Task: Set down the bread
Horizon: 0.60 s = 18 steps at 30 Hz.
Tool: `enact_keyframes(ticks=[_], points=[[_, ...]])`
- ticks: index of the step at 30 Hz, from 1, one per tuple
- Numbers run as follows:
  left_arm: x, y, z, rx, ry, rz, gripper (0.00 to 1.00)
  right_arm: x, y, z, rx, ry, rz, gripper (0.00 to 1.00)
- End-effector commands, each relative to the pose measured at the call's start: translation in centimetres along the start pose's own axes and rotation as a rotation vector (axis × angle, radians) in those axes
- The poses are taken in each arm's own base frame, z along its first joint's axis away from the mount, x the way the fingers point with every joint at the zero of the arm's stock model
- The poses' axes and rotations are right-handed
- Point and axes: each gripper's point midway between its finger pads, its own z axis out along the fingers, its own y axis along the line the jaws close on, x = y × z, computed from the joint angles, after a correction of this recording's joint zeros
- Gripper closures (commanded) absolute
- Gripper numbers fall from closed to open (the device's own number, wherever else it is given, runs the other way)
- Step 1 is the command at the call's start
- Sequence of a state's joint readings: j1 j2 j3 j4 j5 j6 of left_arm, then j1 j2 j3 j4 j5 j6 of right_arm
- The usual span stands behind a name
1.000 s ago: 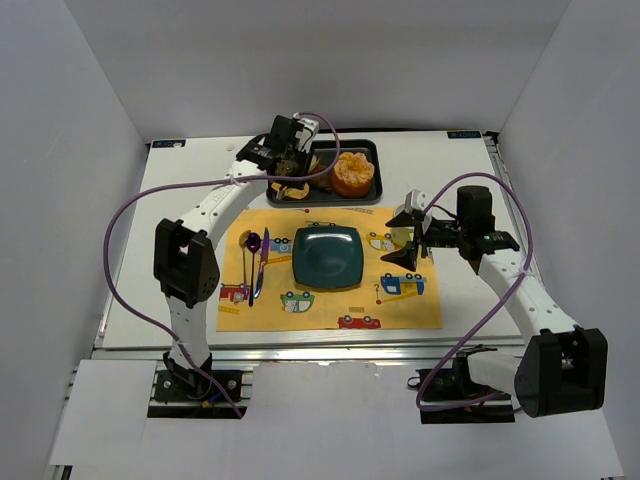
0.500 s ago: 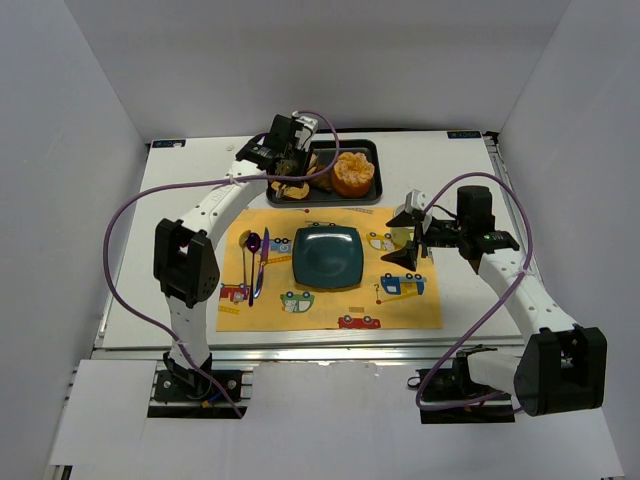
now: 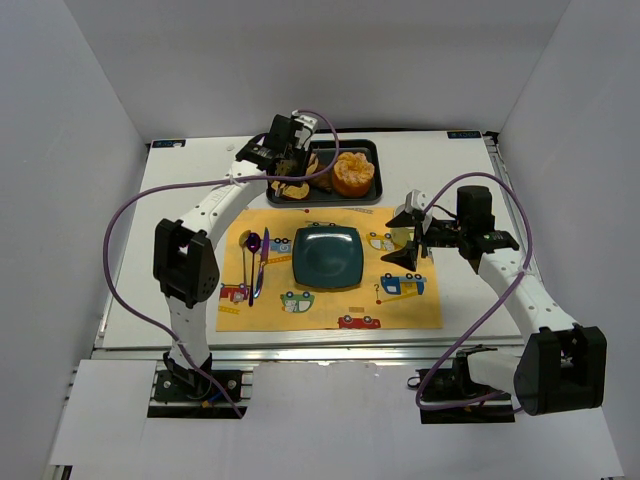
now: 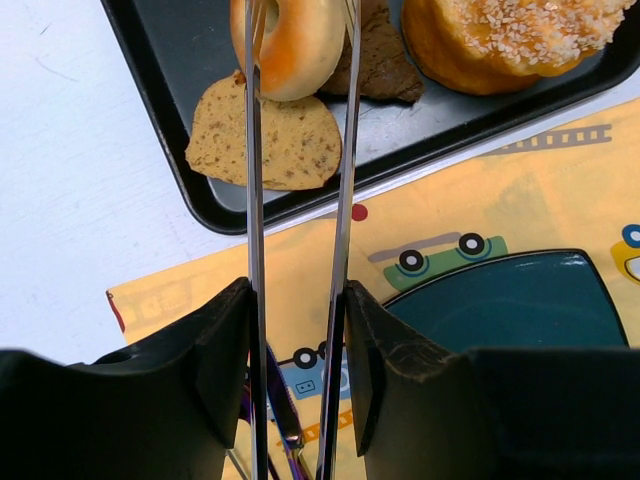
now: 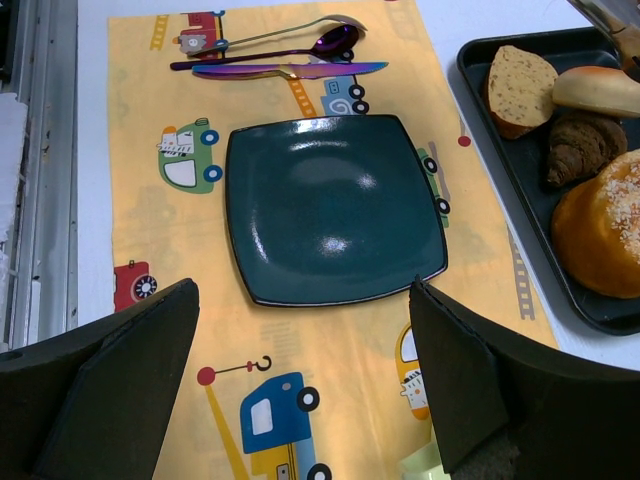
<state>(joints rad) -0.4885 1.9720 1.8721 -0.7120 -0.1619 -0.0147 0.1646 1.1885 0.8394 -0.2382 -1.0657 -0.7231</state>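
The bread (image 4: pixel 300 40) is a small golden-brown bun over the black tray (image 4: pixel 165 120), above a toast slice (image 4: pixel 265 145). It sits under the two open blades of metal tongs (image 4: pixel 255 230). My left gripper (image 4: pixel 298 370) holds those tongs, hovering over the tray's front-left corner (image 3: pixel 285 152). I cannot tell whether the bun rests on the tray or is lifted. The bun also shows in the right wrist view (image 5: pixel 600 88). My right gripper (image 5: pixel 300 400) is open and empty above the placemat, right of the teal plate (image 3: pixel 327 256).
The tray also holds a dark croissant (image 5: pixel 583 145) and a large orange seeded pastry (image 3: pixel 353 173). A yellow car-print placemat (image 3: pixel 400 305) carries the plate, a purple spoon (image 5: pixel 300 40) and a knife (image 5: pixel 290 70). A pale green object (image 5: pixel 425 462) lies by my right finger.
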Motion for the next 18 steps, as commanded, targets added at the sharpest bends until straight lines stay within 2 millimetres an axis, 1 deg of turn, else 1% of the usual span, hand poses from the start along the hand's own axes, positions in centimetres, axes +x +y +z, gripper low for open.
enact_keyframes(ticks=[1,9,11,18], points=[[-1.1,0.4,-0.7,-0.026,-0.029,0.010,0.50,-0.2,0.2,0.0,-0.018,-0.011,-0.003,0.11],[-0.5,-0.6,-0.3,0.025,-0.010,0.014,0.49,0.1,0.3,0.0,-0.017,-0.008,0.002,0.11],[-0.4,-0.6,-0.4,0.028,-0.007,0.014,0.49,0.1,0.3,0.0,-0.017,-0.008,0.002,0.11],[0.7,-0.1,0.2,-0.003,0.028,0.019,0.49,0.0,0.4,0.0,-0.020,-0.011,0.000,0.11]])
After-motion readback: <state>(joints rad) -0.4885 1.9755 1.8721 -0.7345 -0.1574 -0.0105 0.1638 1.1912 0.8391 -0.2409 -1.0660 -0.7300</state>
